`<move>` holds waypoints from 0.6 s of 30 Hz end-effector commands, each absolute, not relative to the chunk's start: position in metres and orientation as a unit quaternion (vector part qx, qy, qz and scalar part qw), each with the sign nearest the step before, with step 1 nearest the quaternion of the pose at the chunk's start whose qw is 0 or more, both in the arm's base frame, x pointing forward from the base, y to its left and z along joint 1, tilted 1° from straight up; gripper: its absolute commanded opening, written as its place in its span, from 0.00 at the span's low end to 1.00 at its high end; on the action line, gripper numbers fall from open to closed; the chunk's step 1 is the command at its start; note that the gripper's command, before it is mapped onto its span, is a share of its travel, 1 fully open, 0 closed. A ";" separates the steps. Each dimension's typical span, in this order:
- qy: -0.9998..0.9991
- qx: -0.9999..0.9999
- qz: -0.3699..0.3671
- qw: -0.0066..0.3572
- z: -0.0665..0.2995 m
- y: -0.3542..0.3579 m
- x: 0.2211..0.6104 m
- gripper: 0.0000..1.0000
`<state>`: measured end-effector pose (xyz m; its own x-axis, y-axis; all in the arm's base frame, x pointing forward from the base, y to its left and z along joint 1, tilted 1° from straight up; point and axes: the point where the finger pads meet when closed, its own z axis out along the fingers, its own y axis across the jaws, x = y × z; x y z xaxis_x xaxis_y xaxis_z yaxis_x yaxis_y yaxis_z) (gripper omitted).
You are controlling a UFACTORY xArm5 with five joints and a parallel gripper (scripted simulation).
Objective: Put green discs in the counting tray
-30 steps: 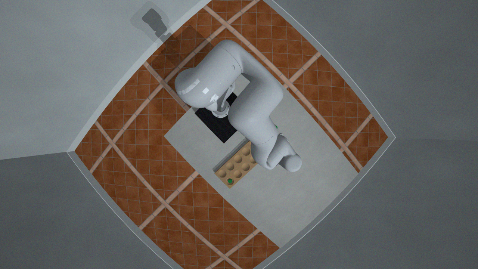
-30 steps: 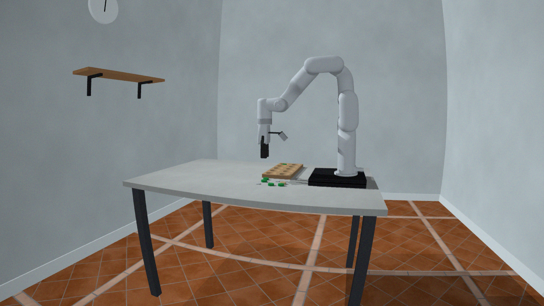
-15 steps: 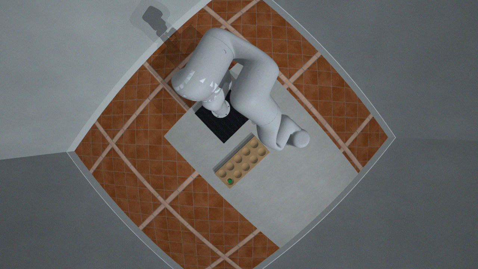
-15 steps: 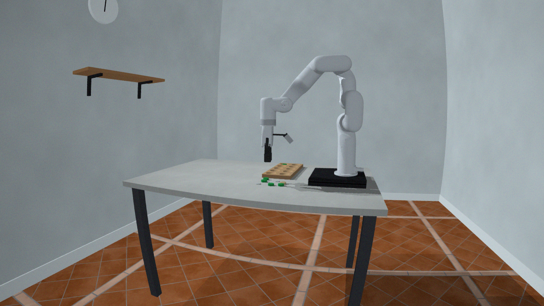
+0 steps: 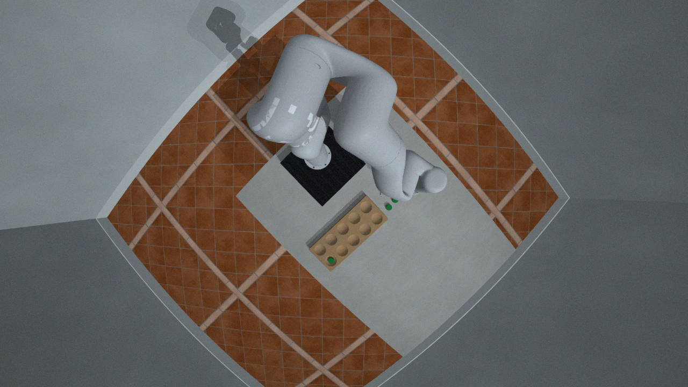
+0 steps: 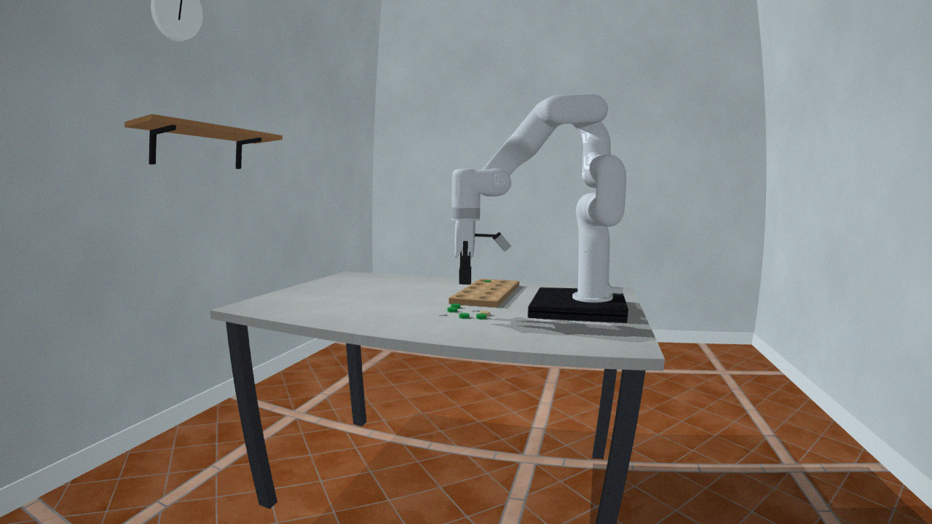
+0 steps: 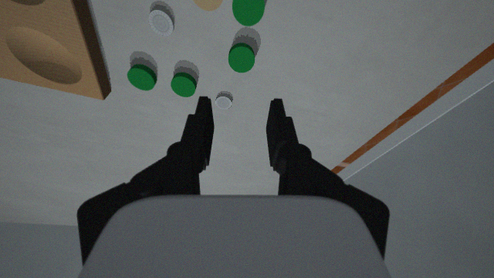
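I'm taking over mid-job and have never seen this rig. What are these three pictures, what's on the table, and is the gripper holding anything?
One grey robot arm stands on a black base plate on a table. The first picture looks straight down, the second is from across the room, the third from a camera on the wrist, looking past the black fingers. On the table lies a wooden counting tray with round pockets; one green disc sits in an end pocket. Loose beside the tray are more green discs, small white discs and a tan one. The gripper hangs half open above them, holding nothing.
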<state>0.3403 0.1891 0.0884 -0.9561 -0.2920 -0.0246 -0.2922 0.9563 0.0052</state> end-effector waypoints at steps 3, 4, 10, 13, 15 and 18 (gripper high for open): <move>0.989 -0.148 0.004 0.012 0.037 0.191 0.343 0.47; 0.989 -0.148 0.004 0.012 0.030 0.191 0.344 0.47; 0.989 -0.148 0.004 0.012 -0.002 0.191 0.344 0.47; 0.989 -0.148 0.004 0.012 -0.002 0.191 0.344 0.47; 0.989 -0.148 0.004 0.012 -0.002 0.191 0.344 0.47; 0.989 -0.148 0.004 0.012 -0.002 0.191 0.344 0.47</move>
<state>0.3411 0.1894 0.0002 -0.9560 -0.2926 -0.0209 -0.2928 0.9562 0.0044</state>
